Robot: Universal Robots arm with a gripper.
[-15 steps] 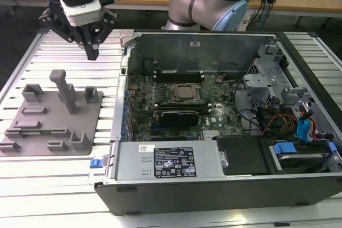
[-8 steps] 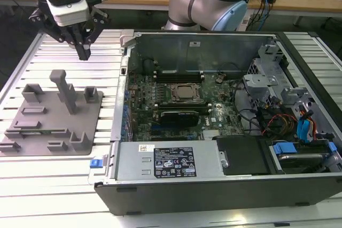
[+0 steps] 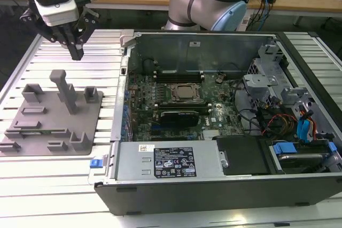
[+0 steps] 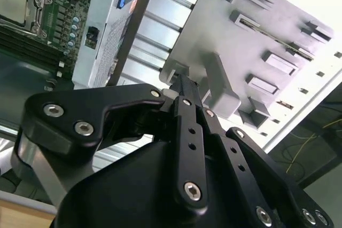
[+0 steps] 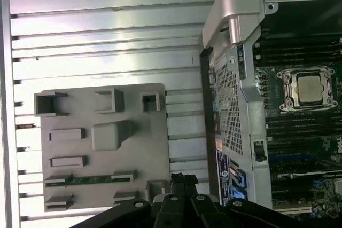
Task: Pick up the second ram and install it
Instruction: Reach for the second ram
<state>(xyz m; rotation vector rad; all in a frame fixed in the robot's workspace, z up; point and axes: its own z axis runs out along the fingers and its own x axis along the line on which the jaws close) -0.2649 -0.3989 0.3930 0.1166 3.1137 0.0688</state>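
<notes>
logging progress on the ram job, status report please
Claw shut, empty, hovering by the grey fixture plate edge. Second ram lying in its fixture slot, untouched. Tall fixture post stands close beside it.

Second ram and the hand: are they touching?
Apart. In the first wrist view the second ram lies in the grey fixture, bare plate separating it from the hand.

Lighting is uneven, overhead and bright. The ribbed aluminium table [image 3: 48, 182] glares white low at the exterior view's left, and is likewise blown out beyond the grey fixture plate [image 4: 230, 41] in the second wrist view. The fixture post [image 3: 67, 92] casts a short, soft shadow. The computer case [image 3: 181, 52] interior is dimmer. The black gripper [image 4: 184, 81] carries soft highlights.
</notes>
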